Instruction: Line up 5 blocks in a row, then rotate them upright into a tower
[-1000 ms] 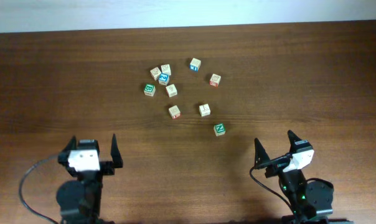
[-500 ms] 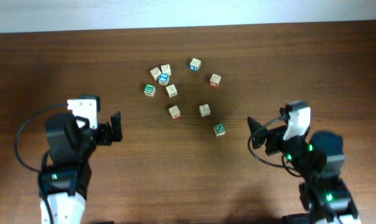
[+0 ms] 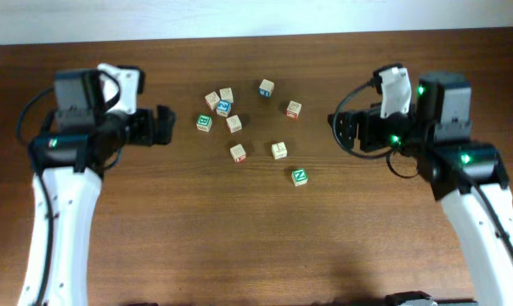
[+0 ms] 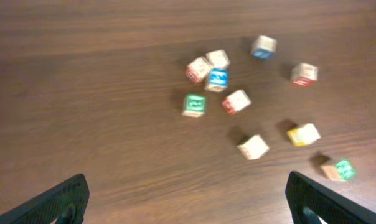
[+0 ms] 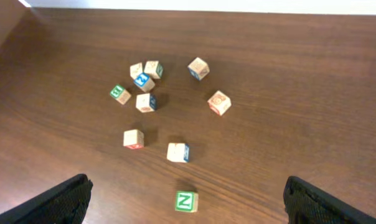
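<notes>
Several small wooden alphabet blocks lie scattered on the dark wooden table (image 3: 112,246). The green-faced "N" block (image 3: 300,176) (image 5: 186,201) is nearest the front. Behind it sit a cream block (image 3: 279,150) and a red-marked block (image 3: 238,152). An orange-marked block (image 3: 293,109) lies to the right and another cream block (image 3: 233,123) in the middle. My left gripper (image 3: 165,126) (image 4: 187,177) hovers open, left of the group. My right gripper (image 3: 335,132) (image 5: 187,180) hovers open to the right, with the N block off to the left of its jaws. Neither touches a block.
A tight cluster at the back left holds a blue-lettered cube (image 3: 223,107), two pale cubes (image 3: 211,99) and a green-bordered cube (image 3: 204,122). Another cube with a blue side (image 3: 266,87) sits at the back. The table's far edge (image 3: 256,37) meets a white wall.
Both arms have risen from the table's front edge and swung forward; the grippers now flank the group of blocks. No block has moved.
</notes>
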Tool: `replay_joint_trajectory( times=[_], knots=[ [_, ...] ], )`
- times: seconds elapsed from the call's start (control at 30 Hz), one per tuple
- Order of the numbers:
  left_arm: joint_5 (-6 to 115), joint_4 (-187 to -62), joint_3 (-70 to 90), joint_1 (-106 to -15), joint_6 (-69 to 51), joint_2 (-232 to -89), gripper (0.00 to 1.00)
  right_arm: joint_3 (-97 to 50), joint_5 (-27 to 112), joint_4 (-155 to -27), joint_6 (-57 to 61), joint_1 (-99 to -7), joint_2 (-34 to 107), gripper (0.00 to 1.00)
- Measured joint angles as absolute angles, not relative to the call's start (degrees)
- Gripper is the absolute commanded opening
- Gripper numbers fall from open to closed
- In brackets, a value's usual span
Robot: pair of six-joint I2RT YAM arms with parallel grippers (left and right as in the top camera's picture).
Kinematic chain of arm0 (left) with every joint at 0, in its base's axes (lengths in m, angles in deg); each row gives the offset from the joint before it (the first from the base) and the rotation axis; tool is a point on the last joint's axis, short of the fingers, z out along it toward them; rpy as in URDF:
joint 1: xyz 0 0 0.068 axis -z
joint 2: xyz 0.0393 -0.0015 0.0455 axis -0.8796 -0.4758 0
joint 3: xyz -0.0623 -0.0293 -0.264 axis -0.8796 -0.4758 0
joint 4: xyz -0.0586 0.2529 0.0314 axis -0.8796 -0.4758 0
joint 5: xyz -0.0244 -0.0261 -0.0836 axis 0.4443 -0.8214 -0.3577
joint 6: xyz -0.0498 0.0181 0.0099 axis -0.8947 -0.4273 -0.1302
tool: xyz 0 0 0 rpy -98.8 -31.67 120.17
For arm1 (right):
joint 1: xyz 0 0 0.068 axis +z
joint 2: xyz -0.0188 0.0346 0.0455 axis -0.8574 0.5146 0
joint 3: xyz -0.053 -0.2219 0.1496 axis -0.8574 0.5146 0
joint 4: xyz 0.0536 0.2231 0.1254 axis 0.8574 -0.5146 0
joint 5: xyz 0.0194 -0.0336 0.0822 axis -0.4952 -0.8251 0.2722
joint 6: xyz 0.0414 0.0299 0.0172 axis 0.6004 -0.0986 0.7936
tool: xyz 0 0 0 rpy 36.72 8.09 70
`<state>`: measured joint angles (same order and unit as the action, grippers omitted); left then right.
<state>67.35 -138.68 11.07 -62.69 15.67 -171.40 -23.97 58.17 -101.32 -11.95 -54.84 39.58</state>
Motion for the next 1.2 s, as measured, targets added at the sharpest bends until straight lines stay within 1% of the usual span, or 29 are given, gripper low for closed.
replay_joint_trajectory(
  times=[0.17,0.37,0.47,0.57,0.63,0.7,0.77,0.83,0.93,1.0,1.13,1.2],
  knots=[
    [66.33,-139.91,13.25,-54.17,15.93,-177.65,0.99,-29.63,60.35,-108.62,-12.04,-54.84,45.11,0.98],
    [62.85,-139.86,13.25,-50.96,15.93,-181.67,0.99,-30.09,62.78,-111.09,-11.95,-54.84,47.66,0.98],
    [61.85,-139.89,13.25,-50.19,15.95,-181.70,0.99,-30.13,66.60,-111.09,-11.84,-54.78,49.50,0.87],
    [61.02,-139.71,13.25,-50.17,15.95,-181.70,0.99,-30.16,67.02,-110.26,-10.88,-53.66,53.21,0.81],
    [60.75,-138.40,13.25,-50.17,15.58,-181.70,0.86,-30.16,65.16,-107.37,-8.58,-51.28,56.76,0.79],
    [62.11,-136.80,13.34,-50.17,11.25,-181.94,0.84,-30.18,62.06,-104.27,-5.85,-48.13,60.08,0.78],
    [63.64,-136.43,13.93,-50.12,7.45,-183.25,0.73,-30.20,58.49,-101.06,-3.40,-45.25,62.57,0.77],
    [66.02,-136.48,14.98,-50.12,2.97,-186.59,0.65,-30.26,54.38,-98.54,-0.93,-41.86,65.94,0.72],
    [70.37,-137.37,15.06,-50.12,-1.71,-189.91,0.64,-30.31,51.32,-96.12,0.97,-39.13,70.04,0.61],
    [73.67,-138.14,15.09,-50.12,-3.61,-190.77,0.64,-30.31,50.25,-94.48,1.60,-37.82,73.17,0.57],
    [78.83,-139.73,15.17,-50.12,-5.49,-191.49,0.65,-30.33,47.46,-92.05,2.70,-35.19,76.97,0.52],
    [79.49,-140.15,15.17,-50.12,-5.62,-192.82,0.65,-30.35,45.64,-91.96,3.11,-34.54,78.35,0.47]
  ],
)
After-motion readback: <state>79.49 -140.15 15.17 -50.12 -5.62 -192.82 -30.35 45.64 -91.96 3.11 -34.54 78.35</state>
